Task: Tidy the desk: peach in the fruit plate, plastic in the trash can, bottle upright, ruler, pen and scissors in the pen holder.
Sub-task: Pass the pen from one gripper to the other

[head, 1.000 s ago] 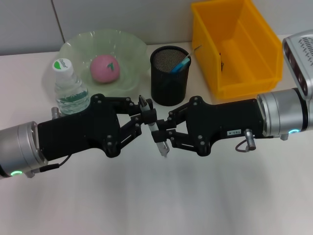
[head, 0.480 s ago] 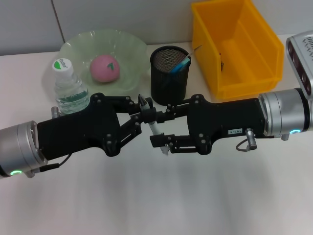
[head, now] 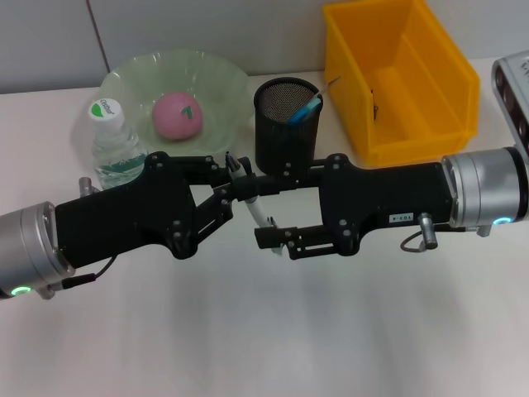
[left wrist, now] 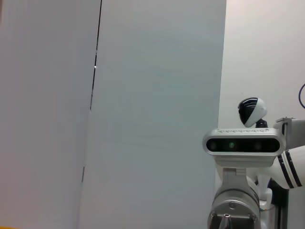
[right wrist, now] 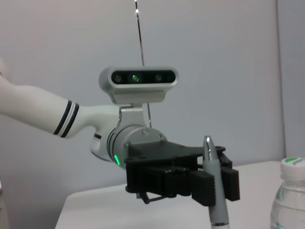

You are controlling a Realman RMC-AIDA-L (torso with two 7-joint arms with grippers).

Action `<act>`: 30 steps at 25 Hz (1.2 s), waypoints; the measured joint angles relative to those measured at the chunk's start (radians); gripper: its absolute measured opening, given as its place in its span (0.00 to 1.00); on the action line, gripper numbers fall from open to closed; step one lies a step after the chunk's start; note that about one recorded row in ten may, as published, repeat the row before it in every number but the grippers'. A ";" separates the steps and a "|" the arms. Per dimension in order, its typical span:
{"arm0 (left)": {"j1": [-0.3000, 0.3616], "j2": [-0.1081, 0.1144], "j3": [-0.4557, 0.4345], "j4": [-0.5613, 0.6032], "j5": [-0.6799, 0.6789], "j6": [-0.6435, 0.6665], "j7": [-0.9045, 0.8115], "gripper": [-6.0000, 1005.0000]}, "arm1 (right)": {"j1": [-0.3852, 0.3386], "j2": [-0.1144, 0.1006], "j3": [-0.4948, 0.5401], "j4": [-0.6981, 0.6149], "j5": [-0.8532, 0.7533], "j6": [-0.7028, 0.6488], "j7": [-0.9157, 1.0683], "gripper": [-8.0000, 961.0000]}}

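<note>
Pen first: the slim silver-and-black pen [head: 252, 201] stands tilted between my two grippers, above the white tabletop [head: 264, 347]. My left gripper [head: 234, 188] is clenched on its upper part. My right gripper [head: 273, 208] has its jaws spread wide — one above the pen, one below, neither gripping it. Just behind them sits the black mesh pen holder [head: 285, 132], with a blue item already inside. Beyond that, the pink peach [head: 178, 114] lies in the pale green glass fruit plate [head: 219, 78] and the clear plastic water bottle [head: 116, 153] stands upright — both done, I judge. The yellow plastic bin [head: 397, 74] sits at the right. Ruler and scissors I cannot make out.
</note>
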 joint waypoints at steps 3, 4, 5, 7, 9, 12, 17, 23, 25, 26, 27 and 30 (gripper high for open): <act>0.004 0.000 -0.001 0.000 -0.011 0.002 -0.001 0.14 | -0.010 0.000 0.000 -0.005 0.008 0.000 0.000 0.70; 0.004 0.000 -0.001 0.000 -0.011 0.002 -0.001 0.14 | -0.010 0.000 0.000 -0.005 0.008 0.000 0.000 0.70; 0.007 0.001 -0.001 0.000 -0.019 0.004 -0.001 0.14 | -0.013 0.000 0.000 -0.006 0.011 -0.001 -0.001 0.70; 0.013 0.001 0.000 0.000 -0.045 0.010 -0.002 0.14 | -0.023 0.000 0.000 -0.008 0.021 -0.008 -0.006 0.74; 0.022 0.002 -0.003 0.000 -0.076 0.019 -0.010 0.14 | -0.040 0.000 0.006 -0.017 0.038 -0.024 -0.013 0.77; 0.041 0.003 -0.008 -0.002 -0.139 0.030 -0.042 0.14 | -0.077 0.000 0.022 -0.029 0.082 -0.054 -0.038 0.81; 0.068 0.003 -0.007 -0.072 -0.328 0.049 -0.150 0.14 | -0.150 0.000 0.041 -0.008 0.193 -0.102 -0.140 0.81; 0.063 0.002 -0.008 -0.181 -0.466 0.092 -0.233 0.14 | -0.178 -0.002 0.040 0.125 0.331 -0.126 -0.290 0.81; 0.062 0.000 -0.003 -0.184 -0.468 0.116 -0.216 0.14 | -0.174 -0.003 0.039 0.139 0.338 -0.126 -0.289 0.81; 0.060 0.000 0.002 -0.184 -0.467 0.133 -0.200 0.14 | -0.168 -0.004 0.036 0.151 0.343 -0.127 -0.281 0.81; 0.056 0.000 0.010 -0.185 -0.464 0.150 -0.181 0.14 | -0.162 -0.005 0.035 0.158 0.345 -0.127 -0.264 0.81; 0.044 0.000 0.039 -0.185 -0.463 0.192 -0.126 0.14 | -0.140 -0.005 0.032 0.169 0.346 -0.131 -0.197 0.81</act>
